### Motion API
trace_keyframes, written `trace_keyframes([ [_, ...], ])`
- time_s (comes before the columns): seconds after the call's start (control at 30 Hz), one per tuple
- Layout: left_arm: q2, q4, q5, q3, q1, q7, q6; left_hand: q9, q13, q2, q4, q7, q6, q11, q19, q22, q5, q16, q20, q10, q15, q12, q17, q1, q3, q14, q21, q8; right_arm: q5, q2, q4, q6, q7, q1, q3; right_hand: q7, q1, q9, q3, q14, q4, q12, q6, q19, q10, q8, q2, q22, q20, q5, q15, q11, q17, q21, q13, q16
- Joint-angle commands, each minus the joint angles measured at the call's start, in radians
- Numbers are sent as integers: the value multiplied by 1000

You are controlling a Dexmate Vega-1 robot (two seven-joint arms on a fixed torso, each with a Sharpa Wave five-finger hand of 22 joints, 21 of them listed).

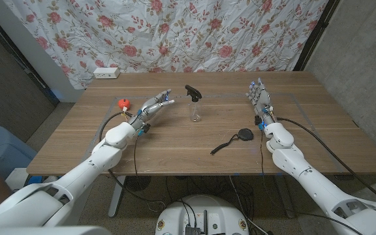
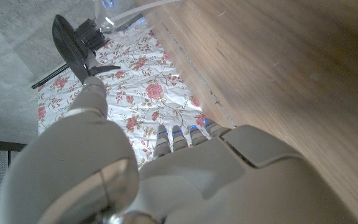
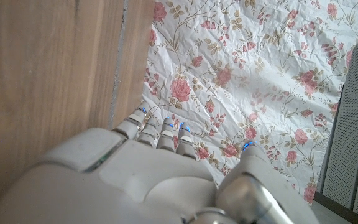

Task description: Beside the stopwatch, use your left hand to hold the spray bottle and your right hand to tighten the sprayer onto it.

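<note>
I see the clear plastic spray bottle (image 1: 195, 111) with its black trigger sprayer (image 1: 192, 91) upright mid-table, toward the far edge; whether it holds liquid, I cannot tell. My left hand (image 1: 153, 106) reaches toward it, fingers spread, holding nothing. My right hand (image 1: 260, 96) stands apart, fingers extended, empty. The black stopwatch (image 1: 243, 135) with its cord lies nearer the front edge.

Rose-print curtain (image 1: 175, 32) behind wooden table (image 1: 175, 140), grey concrete wall (image 1: 364, 59), white power strip (image 1: 106, 73)
</note>
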Motion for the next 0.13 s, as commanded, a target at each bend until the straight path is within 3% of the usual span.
trace_keyframes([
  [0.03,-42,51,-27,-16,-5,20,-30,3,0,4,6,-1,13,0,-1,4,0,5,4,2,1,7,1,-12,3,6,9,8,19,2,19,-3,27,14,3,0,4,2,7,-6,-6,5,-3,-6,-4,7,11,1,1,7,0,4,0,8,2,3],
  [0.13,-41,24,-12,-17,6,54,-24,3,0,8,7,0,16,-2,3,4,0,6,4,3,1,8,1,-16,4,8,11,8,23,-3,16,-11,28,14,6,0,5,2,8,-5,-7,6,-2,-5,-4,8,11,1,0,7,0,5,-1,9,2,4],
])
